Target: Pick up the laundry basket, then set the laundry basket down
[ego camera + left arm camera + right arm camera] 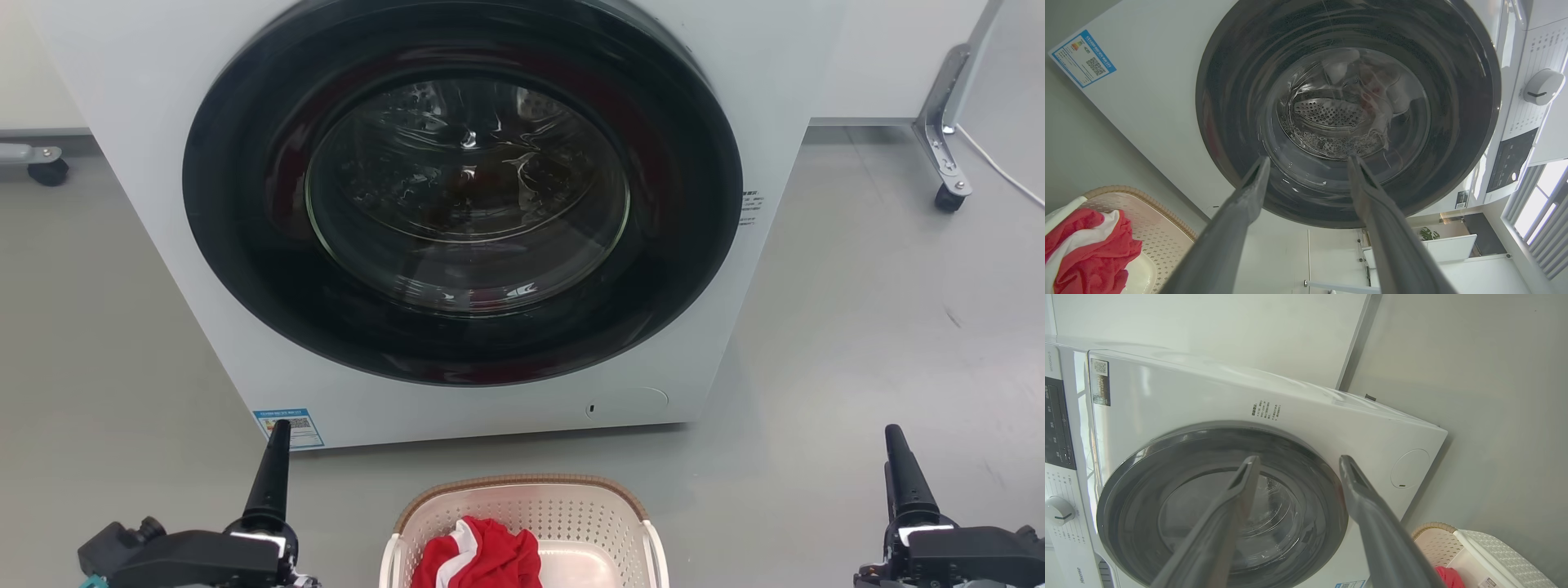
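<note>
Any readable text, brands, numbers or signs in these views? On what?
"Hisense": control panel of the white front-loading washing machine, near its white round knob.
Blue-edged QR sticker on the washer front: too small to read.
Black print beside the dark round door: blurred.
Panel legends: unreadable.
White label on the cream-white perforated plastic laundry basket: unreadable.

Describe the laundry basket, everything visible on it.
The laundry basket looks like cream-white plastic: rounded-rectangular, with perforated walls, a brown woven-look rim and white side handles. It sits upright on the grey floor, just in front of the washer with a gap between; the head view cuts off its near end. A red-and-white cloth lies inside. The left gripper and right gripper flank it, open, not touching it.
</note>
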Tool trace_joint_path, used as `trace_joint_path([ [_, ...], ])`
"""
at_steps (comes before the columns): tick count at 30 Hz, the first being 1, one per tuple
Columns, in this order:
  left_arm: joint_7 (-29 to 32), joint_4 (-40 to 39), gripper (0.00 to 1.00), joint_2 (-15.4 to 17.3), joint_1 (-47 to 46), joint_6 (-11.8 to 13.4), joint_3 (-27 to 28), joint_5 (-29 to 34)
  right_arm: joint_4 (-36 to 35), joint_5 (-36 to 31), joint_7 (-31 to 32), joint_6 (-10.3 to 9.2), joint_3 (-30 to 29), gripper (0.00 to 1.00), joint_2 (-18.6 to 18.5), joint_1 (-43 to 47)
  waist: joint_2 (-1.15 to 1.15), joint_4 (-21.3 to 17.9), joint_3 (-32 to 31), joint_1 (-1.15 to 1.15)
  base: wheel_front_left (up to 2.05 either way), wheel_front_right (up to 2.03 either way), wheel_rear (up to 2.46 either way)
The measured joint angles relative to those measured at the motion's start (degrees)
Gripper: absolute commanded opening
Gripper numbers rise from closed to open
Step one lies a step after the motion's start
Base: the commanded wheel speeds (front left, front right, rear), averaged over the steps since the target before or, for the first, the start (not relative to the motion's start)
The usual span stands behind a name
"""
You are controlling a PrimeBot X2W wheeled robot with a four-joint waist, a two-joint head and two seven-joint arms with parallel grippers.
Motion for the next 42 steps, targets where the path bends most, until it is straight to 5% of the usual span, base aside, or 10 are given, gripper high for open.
trace_joint_path([
  [42, -8.4, -9.4, 1.00, 5.5, -2.5, 9.0, -11.2, 42.7, -8.1, -42.4, -8.5, -8.25, 11.9, 1.00, -7.1, -1.3, 0.00, 0.2, -0.4, 0.00, 0.00, 0.00, 0.00],
])
